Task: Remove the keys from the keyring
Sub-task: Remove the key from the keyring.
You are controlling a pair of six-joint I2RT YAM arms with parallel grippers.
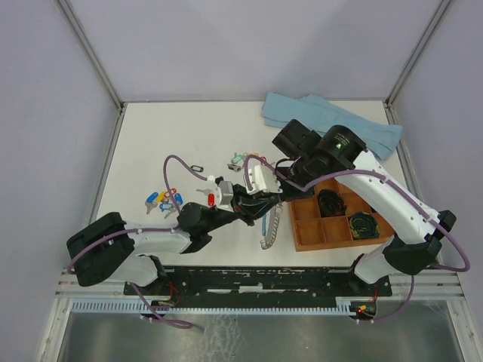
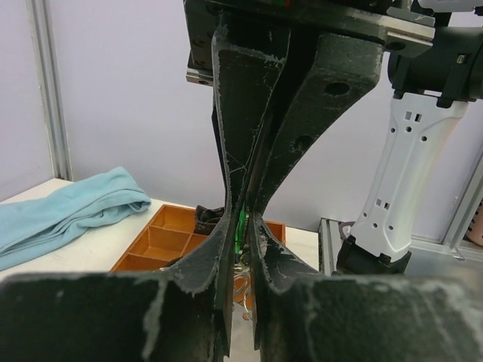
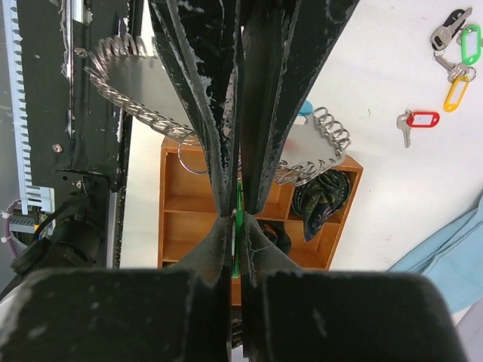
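The keyring (image 1: 266,230), with its light-blue arc and jagged silver coils, hangs beside the tray; in the right wrist view the keyring (image 3: 143,79) passes behind the fingers. My right gripper (image 1: 264,194) (image 3: 238,219) is shut on the keyring (image 3: 239,241). My left gripper (image 1: 253,202) (image 2: 241,219) meets it tip to tip, its jaws closed to a thin slit on the same keyring (image 2: 241,226). Loose keys (image 1: 160,200) with blue and yellow tags lie on the table at the left. A red-tagged key (image 3: 421,119) lies alone.
An orange wooden tray (image 1: 302,234) with black coiled cables (image 1: 330,200) stands right of the grippers. A light-blue cloth (image 1: 324,117) lies at the back right. More tagged keys (image 1: 240,158) and a small black tag frame (image 1: 198,167) lie behind the grippers.
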